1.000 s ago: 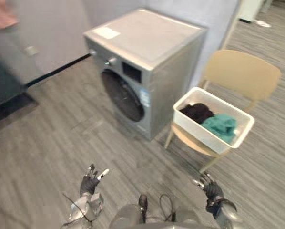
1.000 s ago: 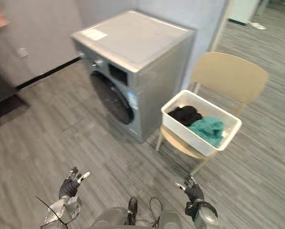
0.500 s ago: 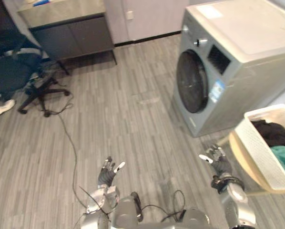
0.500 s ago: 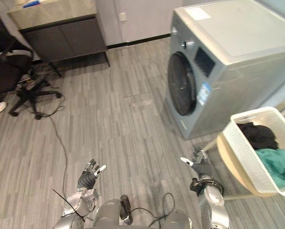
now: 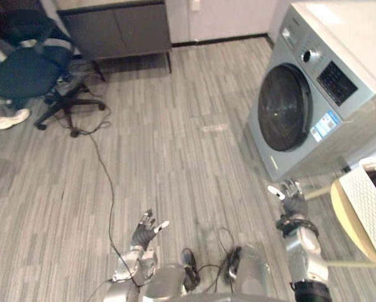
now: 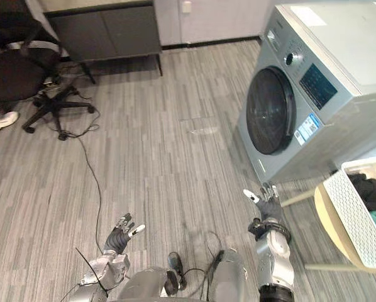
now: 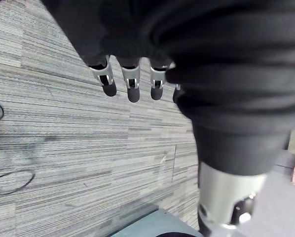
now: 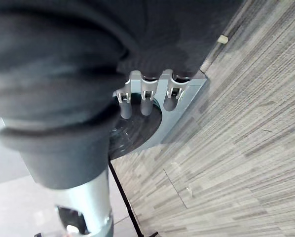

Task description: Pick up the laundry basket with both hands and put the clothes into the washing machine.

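Camera view has swung left since the earlier frame, putting the laundry basket (image 6: 358,220) at the right edge, on a chair (image 5: 342,217) beside the washing machine (image 6: 320,94), clothes (image 6: 370,192) inside. Left hand (image 6: 119,228) and right hand (image 6: 268,206) hover above the floor (image 6: 163,157), fingers straight and spread, empty

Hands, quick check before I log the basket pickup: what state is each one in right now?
Left hand: open, fingers relaxed, holding nothing.
Right hand: open, fingers straight, holding nothing.

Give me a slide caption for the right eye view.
Open left hand and right hand hover empty before the closed washing machine; laundry basket sits on a chair.
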Controlling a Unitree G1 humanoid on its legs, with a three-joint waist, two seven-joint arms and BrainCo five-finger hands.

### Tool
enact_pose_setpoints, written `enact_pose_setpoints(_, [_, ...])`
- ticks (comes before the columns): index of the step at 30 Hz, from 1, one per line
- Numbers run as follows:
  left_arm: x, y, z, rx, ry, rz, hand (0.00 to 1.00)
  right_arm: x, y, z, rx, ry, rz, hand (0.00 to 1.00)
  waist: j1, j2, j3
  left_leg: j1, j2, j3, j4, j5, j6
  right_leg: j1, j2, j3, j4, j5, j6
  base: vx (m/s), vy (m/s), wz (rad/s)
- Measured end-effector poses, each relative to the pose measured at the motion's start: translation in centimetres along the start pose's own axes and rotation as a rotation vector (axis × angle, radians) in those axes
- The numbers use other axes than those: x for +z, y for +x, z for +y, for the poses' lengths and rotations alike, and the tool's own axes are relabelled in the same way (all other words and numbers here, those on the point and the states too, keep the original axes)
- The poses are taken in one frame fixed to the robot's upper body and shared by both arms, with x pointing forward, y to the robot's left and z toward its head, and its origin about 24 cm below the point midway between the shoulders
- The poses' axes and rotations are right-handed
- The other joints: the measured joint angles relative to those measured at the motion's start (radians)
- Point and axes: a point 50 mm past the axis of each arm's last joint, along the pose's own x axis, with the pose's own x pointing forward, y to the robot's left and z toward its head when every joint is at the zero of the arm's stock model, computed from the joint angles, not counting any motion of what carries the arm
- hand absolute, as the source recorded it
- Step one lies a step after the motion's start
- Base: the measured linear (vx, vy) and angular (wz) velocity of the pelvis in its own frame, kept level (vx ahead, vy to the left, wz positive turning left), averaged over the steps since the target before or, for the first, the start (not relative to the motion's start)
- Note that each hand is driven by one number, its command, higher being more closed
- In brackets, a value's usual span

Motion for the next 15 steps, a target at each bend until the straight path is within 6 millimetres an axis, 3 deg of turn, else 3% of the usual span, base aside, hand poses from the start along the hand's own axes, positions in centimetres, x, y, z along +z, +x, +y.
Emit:
enact_pose_setpoints(1, [0.1, 0.3, -0.3, -0.01, 0.003, 0.002, 0.0, 0.0, 0.3, -0.3, -0.004, -0.016, 0.006, 0.0, -0.004, -0.003, -0.001, 0.01, 0.0, 0.043, 0.007, 0.006, -0.009, 0.0, 0.011, -0.015, -0.082, 0.055, -0.01, 0.26, -0.077, -0.2])
enact_pose_setpoints(2, [0.1, 0.6, -0.7, -0.025, 0.006, 0.004, 0.0, 0.0, 0.3, -0.9, -0.016, -0.033, 0.014, 0.0, -0.008, -0.003, -0.001, 0.02, -0.004, 0.065, 0.029, -0.006, -0.003, -0.001, 0.017, -0.005, -0.105, 0.103, -0.036, 0.29, -0.098, -0.13])
enact_pose_setpoints(3, [0.1, 0.7, -0.9, -0.028, 0.003, 0.005, 0.0, -0.1, 0.3, -1.1, -0.022, -0.043, 0.023, 0.0, -0.016, 0.001, -0.002, 0.024, 0.001, 0.065, 0.054, -0.036, -0.021, -0.003, 0.022, 0.003, -0.098, 0.13, -0.062, 0.36, -0.122, -0.16])
enact_pose_setpoints(5, [0.1, 0.8, -1.3, -0.035, -0.009, 0.0, 0.0, -0.3, 0.4, -1.0, -0.01, -0.061, 0.031, 0.0, -0.02, 0.031, -0.004, 0.023, 0.058, 0.087, 0.123, -0.096, -0.057, 0.008, 0.064, -0.001, -0.085, 0.118, -0.068, 0.39, -0.111, -0.48])
enact_pose_setpoints(6, [-0.1, 0.7, -1.1, -0.028, -0.011, 0.005, 0.0, -0.7, 0.2, -0.5, 0.012, -0.069, 0.049, 0.0, -0.017, 0.044, -0.008, 0.025, 0.124, 0.113, 0.233, -0.125, -0.082, 0.043, 0.108, 0.009, -0.098, 0.071, -0.07, 0.58, -0.172, -0.88])
enact_pose_setpoints(7, [-0.3, 0.9, -0.8, -0.015, -0.012, 0.02, 0.0, -1.1, 0.1, -0.3, 0.025, -0.074, 0.062, 0.0, -0.016, 0.044, -0.007, -0.022, 0.214, 0.101, 0.446, -0.123, -0.07, 0.077, 0.148, 0.023, -0.089, 0.049, -0.084, 0.48, -0.144, -0.89])
enact_pose_setpoints(8, [-0.5, 0.9, -0.7, -0.011, -0.014, 0.027, 0.0, -1.3, -0.1, -0.4, 0.027, -0.084, 0.069, 0.0, -0.015, 0.048, -0.006, -0.043, 0.262, 0.094, 0.558, -0.105, -0.041, 0.099, 0.169, 0.027, -0.084, 0.042, -0.085, 0.59, -0.164, -0.9])
enact_pose_setpoints(9, [-0.6, 0.8, -0.6, 0.001, -0.024, 0.032, 0.0, -1.1, -0.3, -0.3, 0.036, -0.103, 0.058, 0.0, -0.01, 0.06, -0.001, -0.083, 0.342, 0.068, 0.764, -0.014, 0.029, 0.154, 0.21, 0.053, -0.083, 0.025, -0.096, 0.51, -0.065, -1.05])
enact_pose_setpoints(10, [-0.8, 0.7, -0.7, 0.002, -0.032, 0.035, 0.0, -0.9, -0.8, -0.4, 0.041, -0.112, 0.043, 0.0, 0.001, 0.057, 0.0, -0.133, 0.39, 0.021, 0.915, 0.137, 0.051, 0.208, 0.231, 0.095, -0.092, 0.003, -0.097, 0.62, -0.055, -1.15])
enact_pose_setpoints(12, [-0.8, 0.8, -1.0, 0.007, -0.037, 0.035, 0.0, -0.8, -1.0, -0.1, 0.05, -0.11, 0.036, 0.0, 0.001, 0.052, 0.002, -0.188, 0.4, -0.024, 1.014, 0.092, 0.02, 0.25, 0.231, 0.139, -0.109, -0.003, -0.089, 0.41, 0.033, -0.88])
enact_pose_setpoints(15, [-0.2, 1.2, -0.8, 0.022, -0.045, 0.015, 0.0, -1.3, -1.6, -0.5, 0.041, -0.129, 0.053, 0.0, 0.01, 0.031, 0.013, -0.285, 0.378, -0.063, 0.942, 0.023, 0.005, 0.313, 0.212, 0.24, -0.168, -0.005, -0.085, 0.46, 0.124, -0.89])
